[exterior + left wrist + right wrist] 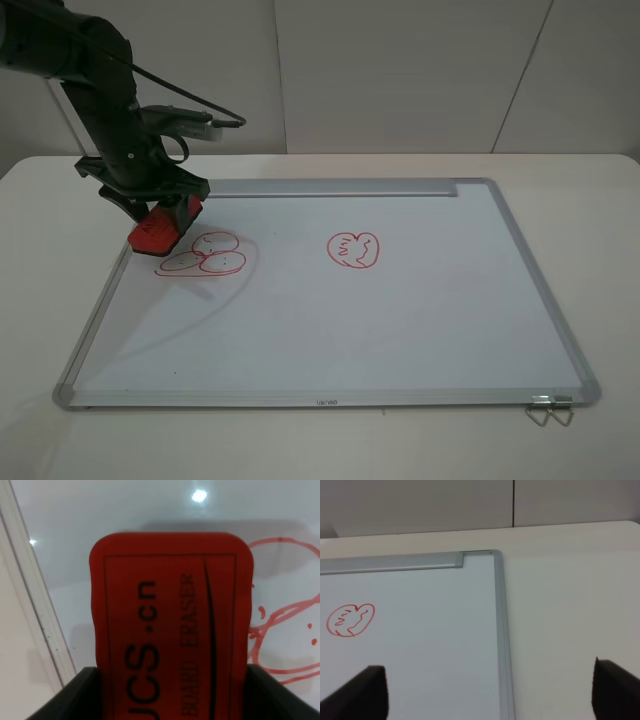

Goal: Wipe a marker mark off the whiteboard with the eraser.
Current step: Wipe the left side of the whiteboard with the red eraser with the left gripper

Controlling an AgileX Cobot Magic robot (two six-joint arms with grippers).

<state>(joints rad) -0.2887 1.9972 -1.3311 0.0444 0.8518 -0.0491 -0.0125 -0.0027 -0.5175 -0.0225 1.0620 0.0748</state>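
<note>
**eraser at the board's left edge, mark just beside it toward the centre**

exterior high view: the left gripper point(168, 212) pinches the eraser point(160, 232) between its jaws, over the far left part of the whiteboard point(400, 320), close to the frame. the marker mark point(205, 255), a cluster of overlapping red ovals, lies just beside the eraser on the side toward the board's centre and a little nearer the camera. it is wider than the block. a separate heart-shaped scribble point(353, 250) sits well apart, near mid-board. whether the felt base touches the surface cannot be told from here.

left wrist view: the eraser's red lettered top fills the frame, gripped across its width by the dark fingers point(70, 697), with its long axis running out from the jaws. the red ovals point(285, 630) lie off one long side of the block and the silver board frame point(30, 605) off the other. judged from this, the coming stroke runs sideways, away from the frame and across the ovals.

right wrist view: the right gripper point(490, 695) hangs with its jaws spread wide and holding nothing, at the board's opposite end. only the scribble shows here, so the left arm is plainly the nearer one.
</note>
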